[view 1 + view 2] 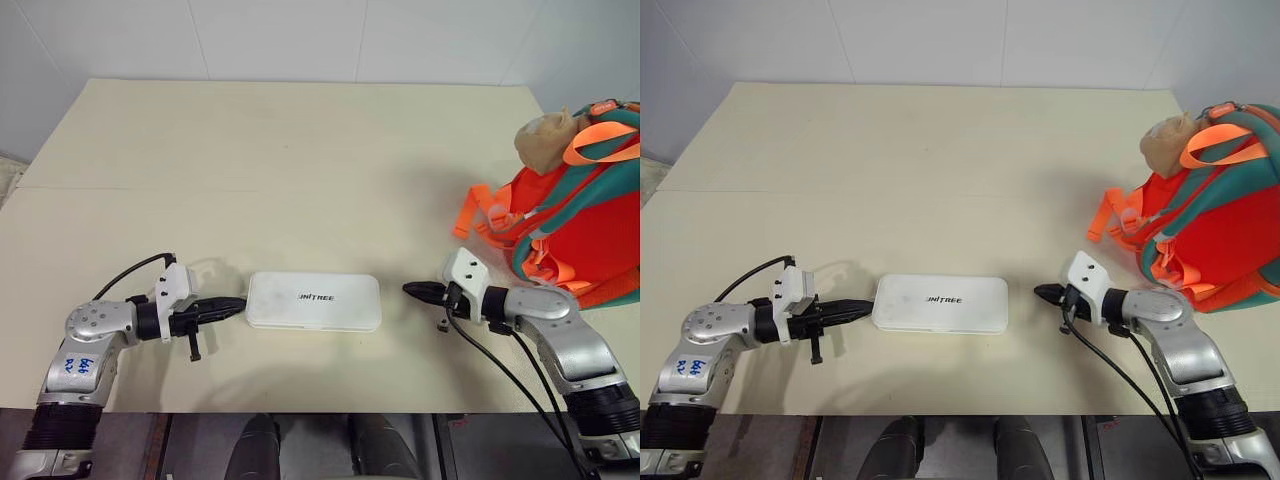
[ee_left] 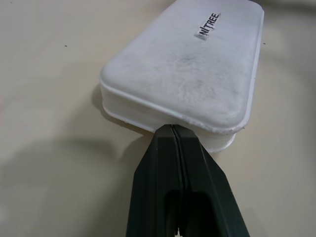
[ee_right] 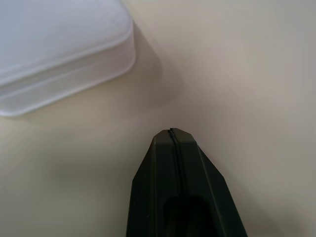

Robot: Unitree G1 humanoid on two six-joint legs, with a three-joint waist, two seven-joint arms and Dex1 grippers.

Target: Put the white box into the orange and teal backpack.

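The box (image 1: 313,301) lies flat on the tabletop (image 1: 300,150) near the front edge, lettering up, between the two tools. The left tool (image 1: 238,303) is clenched on nothing, its tip at or just short of the box's left end. The right tool (image 1: 410,290) is likewise clenched and empty, a little way off the box's right end. The backpack (image 1: 590,220) sits farther back at the right edge of the tabletop, well apart from the box, with a plush charm (image 1: 545,140) on top.

Step in hand, as judged: securing the box between both tools for a lift. To do it well:
- Set each tip against the middle of its short end — off-centre contact will spin the box.
- Bring the right tool in to match the left before pressing, so the box does not slide sideways.
- Keep the box level on the way to the backpack; it looks shorter than the bag.

View differences: the left wrist view shows the tip right against the box's rim and a raised seam round its side — detail the head views leave unclear. The right wrist view shows bare tabletop between that tip and the box's corner. The head views alone show the backpack; whether its opening is unzipped cannot be told.
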